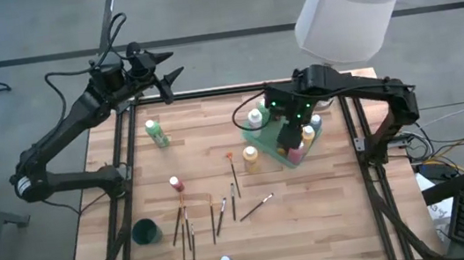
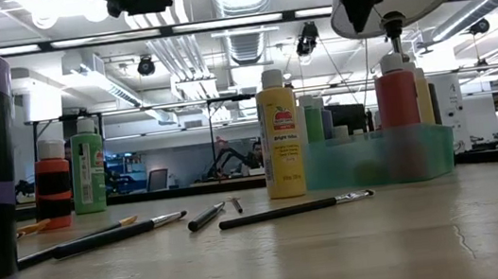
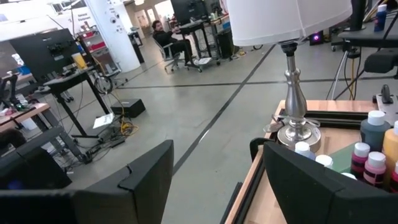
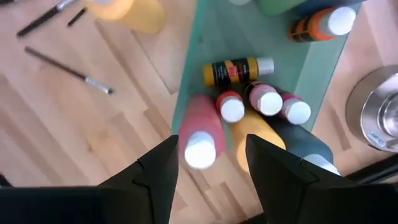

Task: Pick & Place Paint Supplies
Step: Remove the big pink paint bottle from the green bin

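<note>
High view: right gripper [image 1: 293, 137] above green tray [image 1: 282, 158] of paint bottles; left gripper [image 1: 165, 74] parked far left; brushes [image 1: 218, 216] strewn on surface [image 1: 314, 218].
Right wrist view: jaws apart, straddling pink bottle [image 4: 200, 137], not gripping.
Left wrist view: jaws wide, empty.

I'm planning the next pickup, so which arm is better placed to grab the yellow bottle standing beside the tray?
Probably the right. Its claw hangs open over the tray, close to the yellow bottle. The left claw is parked open beyond the table's far edge.
</note>
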Controlling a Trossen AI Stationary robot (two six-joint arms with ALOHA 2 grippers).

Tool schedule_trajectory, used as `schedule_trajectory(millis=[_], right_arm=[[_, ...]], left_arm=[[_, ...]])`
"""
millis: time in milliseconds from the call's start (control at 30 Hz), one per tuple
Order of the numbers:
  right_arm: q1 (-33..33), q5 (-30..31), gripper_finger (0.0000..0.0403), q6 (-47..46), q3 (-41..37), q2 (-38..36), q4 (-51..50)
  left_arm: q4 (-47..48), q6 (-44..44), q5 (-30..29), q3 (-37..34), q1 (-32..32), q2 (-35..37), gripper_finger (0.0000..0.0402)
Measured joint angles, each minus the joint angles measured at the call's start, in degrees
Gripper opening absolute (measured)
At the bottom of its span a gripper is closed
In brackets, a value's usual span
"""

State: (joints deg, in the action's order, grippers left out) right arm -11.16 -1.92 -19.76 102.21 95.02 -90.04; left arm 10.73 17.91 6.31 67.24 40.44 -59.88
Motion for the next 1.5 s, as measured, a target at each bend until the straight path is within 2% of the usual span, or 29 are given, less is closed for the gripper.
schedule_trajectory(millis=[400, 667, 933, 1333, 1500], right_arm=[[0.2, -1.6, 0.0204, 12.7, -9.9, -3.9, 0.0], [0.2, -1.6, 0.0213, 17.0, -11.0, -3.4, 0.6], [0.7, -2.2, 0.0206, 18.5, -11.9, -3.4, 2.6], [2.7, -2.6, 0.0234, 19.9, -20.5, -3.4, 8.1], [2.7, -2.6, 0.0234, 19.5, -22.6, -3.4, 11.8]], left_arm=[[0.2, 0.0, 0.0, 0.0, 0.0, 0.0, 0.0252], [0.5, -0.1, 0.0, 0.0, 0.0, 0.0, 0.0252], [0.5, -0.1, 0.0, 0.0, 0.0, 0.0, 0.0252], [0.5, -0.1, 0.0, 0.0, 0.0, 0.0, 0.0252], [0.5, -0.1, 0.0, 0.0, 0.0, 0.0, 0.0252]])
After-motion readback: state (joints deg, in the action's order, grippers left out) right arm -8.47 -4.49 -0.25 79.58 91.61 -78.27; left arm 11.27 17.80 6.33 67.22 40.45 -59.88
